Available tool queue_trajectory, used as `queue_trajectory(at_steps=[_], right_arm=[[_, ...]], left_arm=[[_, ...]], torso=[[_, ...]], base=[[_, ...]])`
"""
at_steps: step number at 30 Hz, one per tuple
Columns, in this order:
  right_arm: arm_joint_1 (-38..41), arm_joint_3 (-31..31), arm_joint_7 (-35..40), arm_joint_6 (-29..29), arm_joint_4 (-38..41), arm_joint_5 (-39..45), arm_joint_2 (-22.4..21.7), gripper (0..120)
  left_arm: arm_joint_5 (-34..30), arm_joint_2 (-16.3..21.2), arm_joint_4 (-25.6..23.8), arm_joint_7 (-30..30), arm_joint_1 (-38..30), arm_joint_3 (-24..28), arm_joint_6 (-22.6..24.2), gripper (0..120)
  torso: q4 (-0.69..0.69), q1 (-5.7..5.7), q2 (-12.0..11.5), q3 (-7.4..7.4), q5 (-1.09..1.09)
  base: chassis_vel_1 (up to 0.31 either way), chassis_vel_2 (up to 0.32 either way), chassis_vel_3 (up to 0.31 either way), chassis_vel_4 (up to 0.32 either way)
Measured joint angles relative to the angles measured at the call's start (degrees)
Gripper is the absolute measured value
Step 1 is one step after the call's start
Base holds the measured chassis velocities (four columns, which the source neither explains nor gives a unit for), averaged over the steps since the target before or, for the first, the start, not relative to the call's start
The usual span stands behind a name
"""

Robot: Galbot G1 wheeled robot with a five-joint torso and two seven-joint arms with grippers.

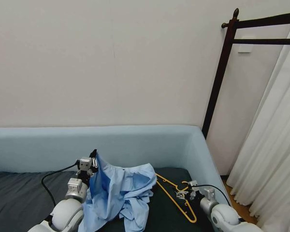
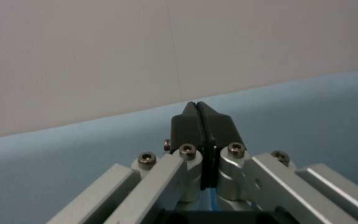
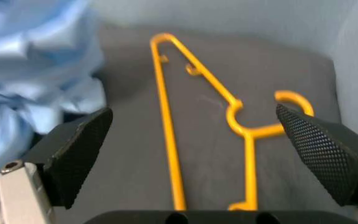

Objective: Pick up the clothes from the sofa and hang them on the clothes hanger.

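Note:
A crumpled light blue shirt (image 1: 121, 193) lies on the dark sofa seat (image 1: 19, 193), one corner lifted. My left gripper (image 1: 93, 158) is shut on that raised corner, just in front of the pale blue sofa back (image 1: 135, 145). In the left wrist view its black pads (image 2: 216, 128) press together, gripper (image 2: 197, 109) facing the sofa back. A yellow hanger (image 1: 176, 193) lies flat on the seat right of the shirt. My right gripper (image 1: 182, 191) hovers open just over it; in the right wrist view the hanger (image 3: 166, 116) runs between the spread fingers (image 3: 79, 149), gripper (image 3: 193, 112), shirt (image 3: 36, 70) beside.
A dark wooden clothes rack (image 1: 217, 82) stands beyond the sofa's right end, its crossbars (image 1: 266, 21) up high. White curtains (image 1: 275, 159) hang at the far right. The sofa's right arm (image 1: 203, 159) borders the hanger. A black cable (image 1: 53, 176) trails from my left arm.

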Motion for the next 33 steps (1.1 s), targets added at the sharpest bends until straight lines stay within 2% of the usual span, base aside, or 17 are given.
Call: queue_trajectory(at_steps=[10, 21, 24, 28, 29, 33], right_arm=[[4.0, 0.8, -1.3, -0.9, -14.0, -4.6, 5.8, 100], [6.6, 3.6, -3.0, 0.7, -24.9, -7.7, 10.2, 99], [6.9, 4.4, -3.4, 0.9, -26.5, -8.3, 10.9, 92], [7.1, 4.9, -4.0, 1.2, -27.9, -8.8, 11.6, 73], [7.1, 4.9, -4.0, 1.2, -27.9, -8.8, 11.6, 73], [7.6, 5.0, -4.4, 1.5, -28.5, -8.9, 12.0, 56]], left_arm=[[0.0, 0.3, -1.2, 1.3, 2.0, -0.5, -0.7, 0], [0.0, 0.7, -2.4, 1.4, 3.2, -0.9, -0.8, 0], [0.0, 0.5, -2.4, 1.5, 3.2, -0.9, -0.8, 0], [0.2, 0.5, -2.4, 1.7, 3.3, -0.9, -1.3, 0], [0.2, 0.5, -2.4, 1.7, 3.3, -0.9, -1.3, 0], [0.4, 0.3, -2.2, 1.7, 3.4, -0.9, -1.5, 0]], torso=[[0.01, 0.00, 0.0, 0.00, 0.01], [0.00, 0.00, 0.0, 0.00, 0.01], [0.00, 0.00, 0.0, 0.00, 0.00], [0.00, 0.00, 0.0, 0.00, 0.00], [0.00, 0.00, 0.0, 0.00, 0.00], [0.01, 0.00, 0.0, 0.00, 0.00]], base=[[0.000, 0.000, 0.000, 0.000], [0.000, 0.000, 0.000, 0.000], [0.000, 0.000, 0.000, 0.000], [0.000, 0.000, 0.000, 0.000], [0.000, 0.000, 0.000, 0.000], [0.000, 0.000, 0.000, 0.000]])
